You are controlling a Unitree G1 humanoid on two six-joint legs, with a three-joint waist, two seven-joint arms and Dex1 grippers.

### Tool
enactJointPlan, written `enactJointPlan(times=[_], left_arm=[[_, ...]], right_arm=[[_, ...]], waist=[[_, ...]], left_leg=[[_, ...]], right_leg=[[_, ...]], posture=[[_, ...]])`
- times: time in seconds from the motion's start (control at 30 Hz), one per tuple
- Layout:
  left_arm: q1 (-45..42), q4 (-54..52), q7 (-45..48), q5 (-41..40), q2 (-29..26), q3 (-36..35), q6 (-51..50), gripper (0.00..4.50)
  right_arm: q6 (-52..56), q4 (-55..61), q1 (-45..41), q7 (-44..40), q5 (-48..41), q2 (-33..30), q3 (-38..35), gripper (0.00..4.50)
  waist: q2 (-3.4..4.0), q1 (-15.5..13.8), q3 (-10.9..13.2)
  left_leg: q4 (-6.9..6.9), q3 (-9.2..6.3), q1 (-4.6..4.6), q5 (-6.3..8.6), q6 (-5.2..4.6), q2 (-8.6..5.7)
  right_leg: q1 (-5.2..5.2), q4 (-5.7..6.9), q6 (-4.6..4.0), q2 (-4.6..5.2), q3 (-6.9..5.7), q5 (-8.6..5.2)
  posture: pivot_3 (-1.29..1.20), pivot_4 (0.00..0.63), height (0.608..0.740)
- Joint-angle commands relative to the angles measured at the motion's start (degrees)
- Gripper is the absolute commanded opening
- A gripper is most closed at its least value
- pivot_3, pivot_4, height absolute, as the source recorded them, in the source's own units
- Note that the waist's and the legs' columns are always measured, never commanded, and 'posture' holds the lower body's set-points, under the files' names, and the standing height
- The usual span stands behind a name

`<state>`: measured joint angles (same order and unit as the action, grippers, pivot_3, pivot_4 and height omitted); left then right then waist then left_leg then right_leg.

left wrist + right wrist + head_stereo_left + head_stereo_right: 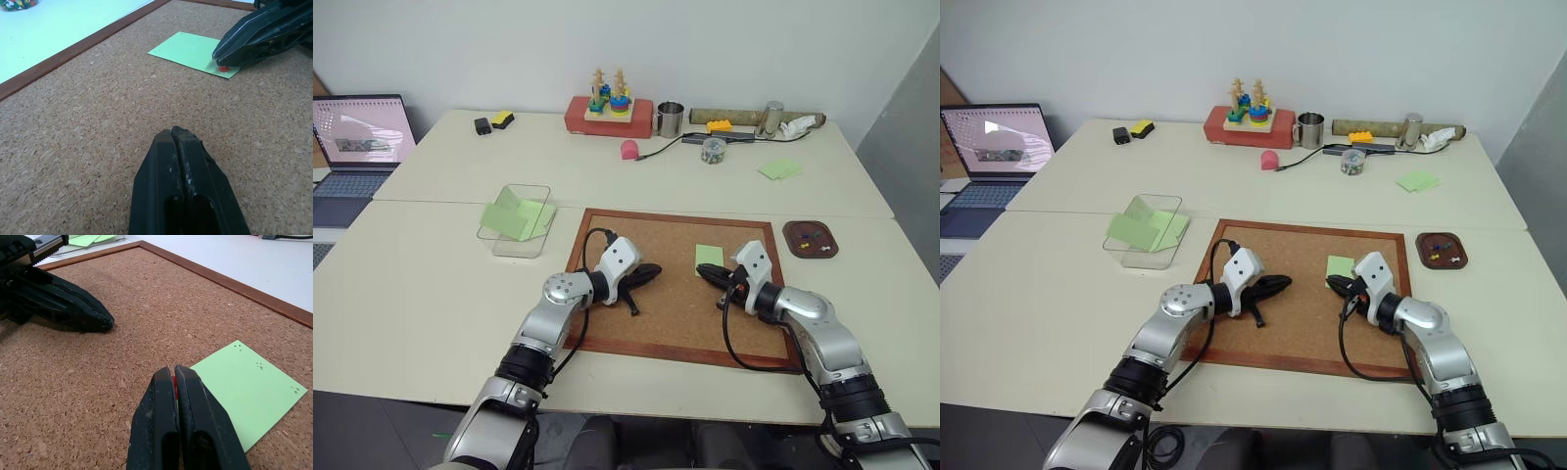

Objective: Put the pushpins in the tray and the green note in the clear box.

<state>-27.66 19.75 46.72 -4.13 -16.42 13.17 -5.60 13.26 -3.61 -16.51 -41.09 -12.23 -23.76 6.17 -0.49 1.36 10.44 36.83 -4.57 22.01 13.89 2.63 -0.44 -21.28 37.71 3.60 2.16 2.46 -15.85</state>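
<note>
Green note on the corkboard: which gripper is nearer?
Right. The right gripper is shut on a red pushpin at the green note's corner. The left gripper, shut, sits apart on bare cork.

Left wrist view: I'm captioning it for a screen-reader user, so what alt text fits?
The right gripper, shut on a red pushpin, presses at the corner of a green note lying on the corkboard. The left gripper is shut and empty in the foreground, apart from the note.
</note>
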Motion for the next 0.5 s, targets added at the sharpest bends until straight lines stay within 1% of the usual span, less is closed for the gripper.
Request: enactJointPlan(times=[0.03,0.33,0.5], left_arm=[[1.4,3.7,-1.3,2.5,0.0,1.4,-1.2,0.00],[1.1,4.3,-1.9,2.1,0.8,1.0,-1.5,0.00],[0.6,2.9,-1.4,-0.3,1.6,-0.9,-2.4,0.00]], right_arm=[[-0.9,3.8,0.0,-0.5,-0.2,0.0,-0.2,0.02],[-0.4,10.6,-1.4,-2.0,-0.3,-3.1,-1.0,0.02],[-0.5,14.2,-2.2,-3.3,0.1,-5.5,-0.9,0.02]], waist=[[0.00,0.0,0.0],[0.00,0.0,0.0],[-0.01,-0.2,0.0]], left_leg=[[0.00,0.00,0.00,0.00,0.00,0.00],[0.00,-0.02,0.01,0.00,0.00,0.00],[0.01,-0.03,0.03,0.00,0.00,0.01]], right_leg=[[0.00,0.00,0.00,0.00,0.00,0.00],[-0.01,0.00,0.00,0.01,-0.01,0.00],[0.00,-0.05,0.01,0.07,-0.02,0.00]], posture=[[0.00,0.150,0.740],[0.00,0.150,0.740],[0.00,0.150,0.740]])
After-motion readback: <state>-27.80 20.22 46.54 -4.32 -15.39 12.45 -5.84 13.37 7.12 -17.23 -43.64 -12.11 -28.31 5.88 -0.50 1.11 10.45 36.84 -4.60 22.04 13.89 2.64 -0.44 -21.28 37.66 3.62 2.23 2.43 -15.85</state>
